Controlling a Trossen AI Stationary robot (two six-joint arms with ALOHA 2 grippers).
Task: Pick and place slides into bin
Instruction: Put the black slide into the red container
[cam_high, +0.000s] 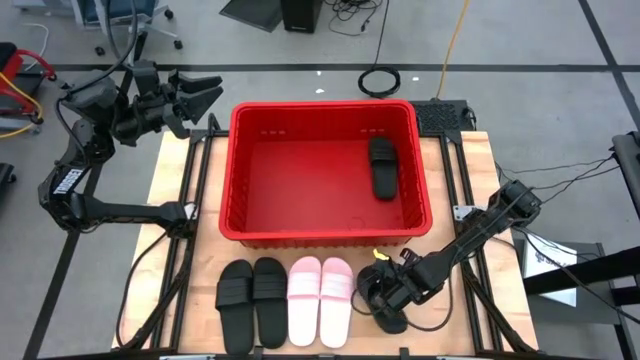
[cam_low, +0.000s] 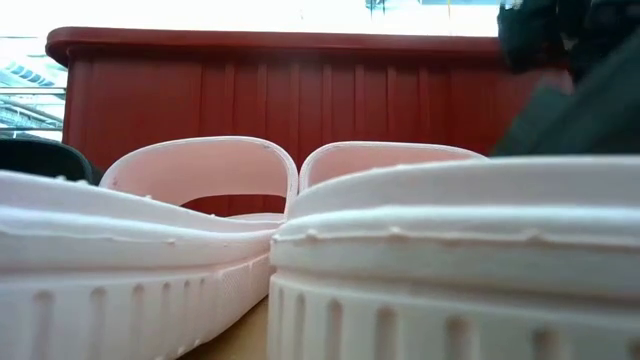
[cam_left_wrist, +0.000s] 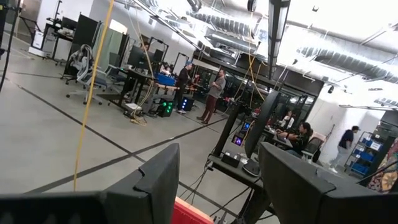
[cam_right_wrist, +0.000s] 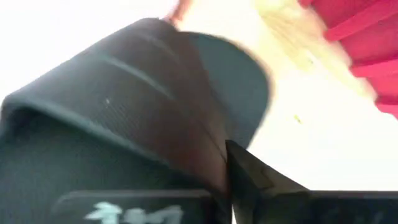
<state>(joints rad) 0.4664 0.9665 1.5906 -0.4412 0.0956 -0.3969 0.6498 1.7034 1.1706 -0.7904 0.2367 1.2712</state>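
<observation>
The red bin (cam_high: 240, 160) stands mid-table with one black slide (cam_high: 383, 167) lying flat inside at its right. Two black slides (cam_high: 250, 300) and two pink slides (cam_high: 320, 298) lie side by side on their soles at the near edge; the pink pair fills the low view (cam_low: 300, 250). My right gripper (cam_high: 385, 295) is low at the near right, shut on another black slide (cam_high: 392, 318). My left gripper (cam_high: 200, 95) is open and empty, raised beyond the bin's far left corner; its fingers point out into the room in the left wrist view (cam_left_wrist: 217, 186). My right gripper has the black slide's wide strap (cam_right_wrist: 143, 93). One finger (cam_right_wrist: 249, 180) lies against the strap's edge and the strap hides the other finger. The fingers come slanting down from the table's right. I cannot tell whether the slide is off the table.
Black frame rails (cam_high: 195, 180) run along both sides of the bin. The right arm's cables (cam_high: 560, 255) trail off the table's right side. People and desks show far off in the room (cam_left_wrist: 211, 93).
</observation>
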